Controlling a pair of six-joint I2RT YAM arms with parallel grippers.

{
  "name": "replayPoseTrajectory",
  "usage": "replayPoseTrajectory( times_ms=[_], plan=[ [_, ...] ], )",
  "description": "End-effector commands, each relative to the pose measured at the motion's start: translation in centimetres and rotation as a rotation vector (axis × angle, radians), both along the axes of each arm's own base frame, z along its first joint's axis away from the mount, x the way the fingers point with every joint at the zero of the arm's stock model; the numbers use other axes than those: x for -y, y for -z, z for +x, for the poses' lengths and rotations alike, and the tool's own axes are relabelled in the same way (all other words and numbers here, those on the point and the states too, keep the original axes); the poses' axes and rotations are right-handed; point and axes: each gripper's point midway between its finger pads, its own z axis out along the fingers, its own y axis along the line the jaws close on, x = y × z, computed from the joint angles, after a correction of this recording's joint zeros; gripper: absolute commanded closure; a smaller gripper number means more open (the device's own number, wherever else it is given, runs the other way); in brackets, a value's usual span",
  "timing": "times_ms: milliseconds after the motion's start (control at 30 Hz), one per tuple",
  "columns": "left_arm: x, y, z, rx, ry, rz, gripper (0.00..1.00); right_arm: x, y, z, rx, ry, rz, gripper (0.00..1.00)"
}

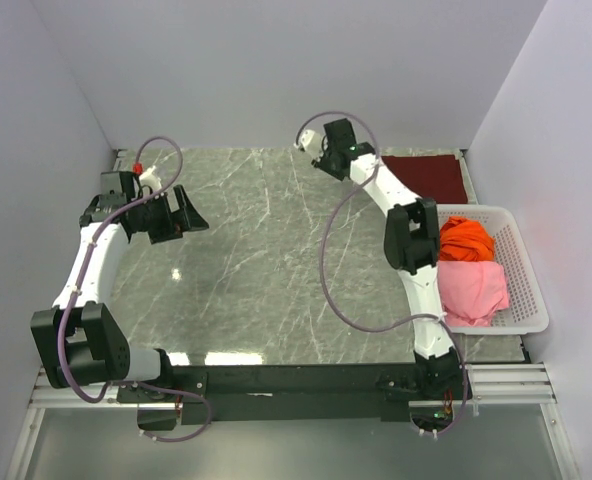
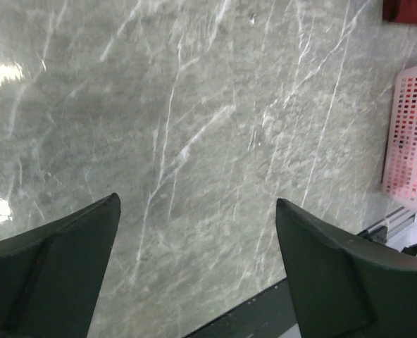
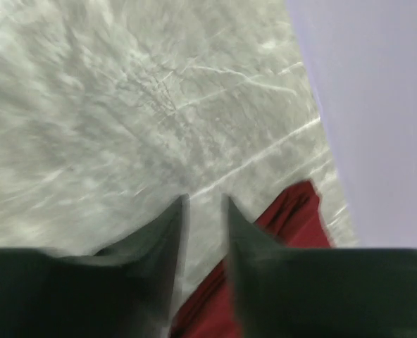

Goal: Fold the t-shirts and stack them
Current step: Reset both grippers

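Note:
The dark maroon-red t-shirt (image 1: 426, 175) lies folded flat at the table's back right; its edge shows in the right wrist view (image 3: 286, 225) and the left wrist view (image 2: 409, 10). The orange t-shirt (image 1: 466, 238) and the pink t-shirt (image 1: 471, 285) lie crumpled in the white basket (image 1: 526, 270). My right gripper (image 1: 328, 158) hovers just left of the maroon shirt, empty, jaws a narrow gap apart (image 3: 206, 197). My left gripper (image 1: 181, 215) is wide open and empty above the left of the table (image 2: 197, 198).
The white perforated basket stands at the right edge, also in the left wrist view (image 2: 413, 134). Grey walls close in the back and both sides. The marble tabletop (image 1: 266, 260) stretches between the arms. A black rail runs along the near edge.

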Motion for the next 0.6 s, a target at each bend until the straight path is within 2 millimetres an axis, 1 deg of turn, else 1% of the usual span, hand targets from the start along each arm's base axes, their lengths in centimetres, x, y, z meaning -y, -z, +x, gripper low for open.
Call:
replayPoseTrajectory(
  times_ms=[0,33,67,100,133,167,200,233,267,300,333,367,400,433,467,500,533,567],
  plan=[
    [-0.5,-4.6,2.1,0.220,0.066,0.076,0.01,-0.8,-10.6,-2.6,0.044,0.086,0.292,0.57],
    [-0.7,-5.2,2.7,0.255,0.074,0.092,0.00,-1.0,-13.6,-4.0,0.062,0.120,0.379,0.52],
    [-0.9,-5.6,3.1,0.274,0.079,0.107,0.01,-1.2,-14.7,-4.8,0.060,0.126,0.424,0.47],
    [-1.1,-6.4,4.2,0.304,0.089,0.130,0.01,-1.7,-14.4,-6.1,0.019,0.130,0.470,0.34],
    [-1.2,-6.7,4.7,0.318,0.101,0.141,0.01,-1.8,-17.2,-7.7,0.030,0.162,0.560,0.28],
    [-1.3,-8.2,5.6,0.368,0.126,0.171,0.01,-1.6,-17.8,-8.8,0.008,0.177,0.604,0.22],
    [-1.2,-7.7,6.5,0.352,0.140,0.184,0.01,-1.6,-17.0,-10.1,-0.046,0.229,0.658,0.18],
    [-1.1,-7.9,7.0,0.356,0.146,0.199,0.01,-1.7,-19.3,-11.8,-0.043,0.217,0.722,0.16],
    [-1.0,-8.8,7.7,0.375,0.151,0.217,0.01,-1.0,-19.5,-12.6,-0.056,0.242,0.755,0.15],
    [-0.1,-8.2,8.2,0.356,0.170,0.223,0.01,-0.9,-18.0,-14.1,-0.117,0.292,0.784,0.14],
    [0.2,-8.0,8.5,0.351,0.169,0.241,0.01,-0.5,-19.9,-15.5,-0.090,0.283,0.831,0.13],
    [0.5,-8.1,8.8,0.376,0.197,0.268,0.01,-0.1,-19.8,-16.3,-0.094,0.298,0.852,0.13],
    [1.8,-7.9,8.5,0.379,0.228,0.268,0.00,0.4,-17.3,-17.8,-0.147,0.329,0.839,0.12],
    [2.1,-7.7,8.6,0.385,0.230,0.284,0.01,0.8,-18.6,-19.4,-0.115,0.305,0.854,0.12],
    [3.0,-6.5,8.0,0.367,0.250,0.287,0.01,1.0,-18.0,-20.5,-0.124,0.305,0.856,0.12],
    [4.5,-6.6,7.4,0.388,0.280,0.287,0.00,1.4,-15.0,-22.3,-0.187,0.335,0.837,0.11],
    [5.0,-6.1,6.9,0.381,0.291,0.285,0.01,1.7,-15.7,-24.1,-0.169,0.313,0.857,0.11],
    [5.6,-4.7,5.7,0.352,0.300,0.275,0.01,1.6,-15.0,-25.4,-0.189,0.301,0.867,0.11]
  ],
)
